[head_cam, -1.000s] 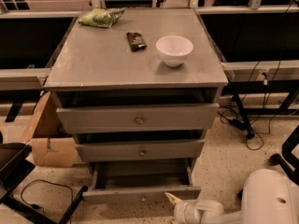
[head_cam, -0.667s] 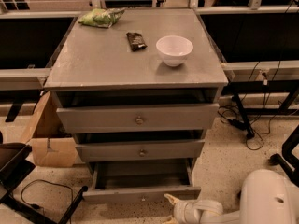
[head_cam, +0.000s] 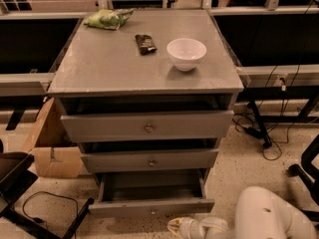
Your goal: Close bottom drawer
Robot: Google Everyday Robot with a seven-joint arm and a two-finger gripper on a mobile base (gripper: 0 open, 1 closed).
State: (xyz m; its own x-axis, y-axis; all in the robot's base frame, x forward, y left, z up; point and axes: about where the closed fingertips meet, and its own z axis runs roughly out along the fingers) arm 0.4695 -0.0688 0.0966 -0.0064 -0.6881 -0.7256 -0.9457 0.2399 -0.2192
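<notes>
Nothing's been moved vs 1 s ago: bottom drawer [head_cam: 149,207] is left pulled out twd near side, gripper [head_cam: 180,227] held just near-right of it, grip partly open and closing, so push is still owed.

Three drawers [head_cam: 147,127]; one bowl [head_cam: 186,53]; one green bag [head_cam: 108,19]; one dark packet [head_cam: 145,44]; one claw [head_cam: 175,226], before bottom drawer [head_cam: 149,207].

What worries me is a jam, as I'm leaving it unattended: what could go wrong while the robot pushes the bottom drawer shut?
1. The gripper sits low in front of the open bottom drawer, right of its middle; an off-centre push may skew the drawer and jam it.
2. A hard shove could jolt the cabinet and shift the white bowl standing on top.
</notes>
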